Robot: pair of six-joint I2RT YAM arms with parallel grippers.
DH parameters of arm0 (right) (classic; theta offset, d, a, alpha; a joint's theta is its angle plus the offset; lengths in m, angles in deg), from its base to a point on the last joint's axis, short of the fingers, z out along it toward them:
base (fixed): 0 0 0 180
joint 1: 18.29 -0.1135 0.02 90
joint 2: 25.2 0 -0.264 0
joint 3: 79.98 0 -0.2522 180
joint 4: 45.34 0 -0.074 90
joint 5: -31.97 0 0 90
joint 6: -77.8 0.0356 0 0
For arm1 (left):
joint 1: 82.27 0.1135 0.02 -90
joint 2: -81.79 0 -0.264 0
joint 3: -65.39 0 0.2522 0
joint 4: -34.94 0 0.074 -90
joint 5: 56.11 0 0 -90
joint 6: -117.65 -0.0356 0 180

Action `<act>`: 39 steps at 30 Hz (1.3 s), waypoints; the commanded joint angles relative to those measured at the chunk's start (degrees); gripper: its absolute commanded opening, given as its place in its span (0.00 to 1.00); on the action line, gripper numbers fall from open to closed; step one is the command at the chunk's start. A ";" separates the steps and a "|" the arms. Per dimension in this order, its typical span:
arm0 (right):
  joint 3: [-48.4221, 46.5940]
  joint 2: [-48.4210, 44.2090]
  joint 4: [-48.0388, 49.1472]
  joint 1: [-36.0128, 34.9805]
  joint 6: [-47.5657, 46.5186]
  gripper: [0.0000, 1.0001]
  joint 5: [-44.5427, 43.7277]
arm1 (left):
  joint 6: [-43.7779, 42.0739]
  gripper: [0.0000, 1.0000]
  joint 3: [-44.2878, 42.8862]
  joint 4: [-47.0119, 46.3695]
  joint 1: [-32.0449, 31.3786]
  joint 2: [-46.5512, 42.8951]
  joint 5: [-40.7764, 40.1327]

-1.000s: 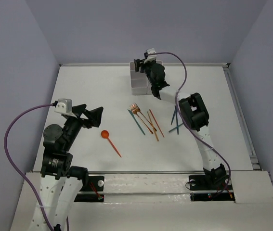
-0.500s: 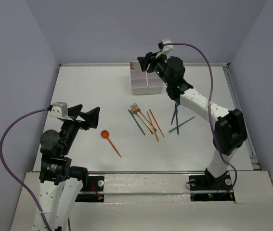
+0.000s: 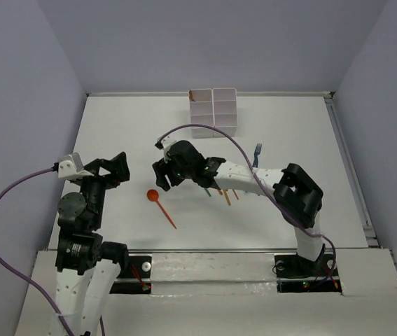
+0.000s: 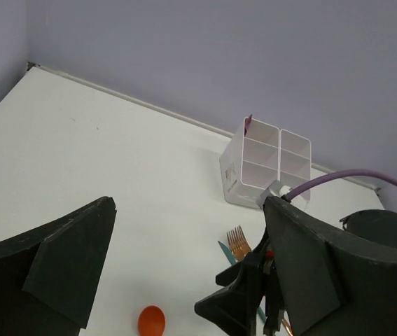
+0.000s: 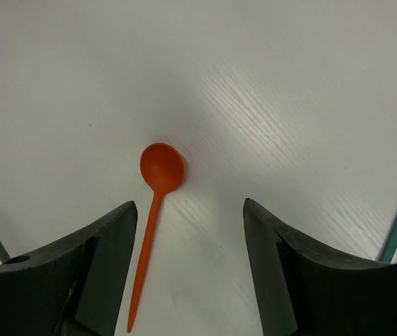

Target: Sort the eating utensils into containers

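The orange spoon [image 3: 162,207] lies on the table left of centre. My right gripper [image 3: 159,176] hovers just above its bowl, open and empty. In the right wrist view the spoon [image 5: 157,189] lies between the open fingers [image 5: 100,273], nearer the left one. The copper fork [image 4: 239,241], a teal knife [image 4: 224,250] and the orange sticks [image 3: 226,195] lie mid-table, partly hidden under the right arm. The white containers [image 3: 213,112] stand at the back; a copper-purple handle [image 3: 193,94] sticks out of the back left box. My left gripper [image 3: 117,170] is open and empty, left of the spoon.
A teal utensil [image 3: 257,151] shows beyond the right arm. The right arm's purple cable [image 3: 205,129] arcs over the middle of the table. The table's raised rim [image 3: 331,98] runs along the back and the right side.
My right gripper has swung from the containers at the back down and left to above the orange spoon. My left gripper has shifted slightly left.
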 commanded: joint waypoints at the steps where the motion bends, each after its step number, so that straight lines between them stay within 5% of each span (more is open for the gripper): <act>1: -6.55 3.85 -7.63 -2.52 2.19 0.67 -1.41 | 1.26 0.99 -3.18 -0.92 0.25 -1.01 -5.64; 15: -15.09 16.15 -18.35 -8.06 3.07 0.59 -3.78 | 1.00 0.99 -2.91 -1.18 0.25 -1.80 -4.33; 20: -17.46 19.06 -20.38 -8.07 3.68 0.43 -7.20 | 1.00 0.99 -2.83 -1.18 0.25 -1.72 -3.89; 26: -20.63 21.00 -23.90 -8.07 1.23 0.09 -13.70 | 0.91 0.99 -2.91 -1.18 0.25 -1.63 -3.72; 29: -20.89 20.30 -23.29 -8.07 -0.18 0.07 -16.77 | 0.82 0.99 -3.00 -1.27 0.25 -1.54 -3.54; 32: -19.67 16.54 -19.17 -6.23 -1.06 0.07 -17.84 | 0.82 0.99 -3.00 -1.09 0.25 -1.19 -3.36; 39: -8.77 2.82 9.70 5.01 -3.35 0.07 -12.94 | 0.38 0.99 -2.91 -1.35 0.25 0.39 -0.38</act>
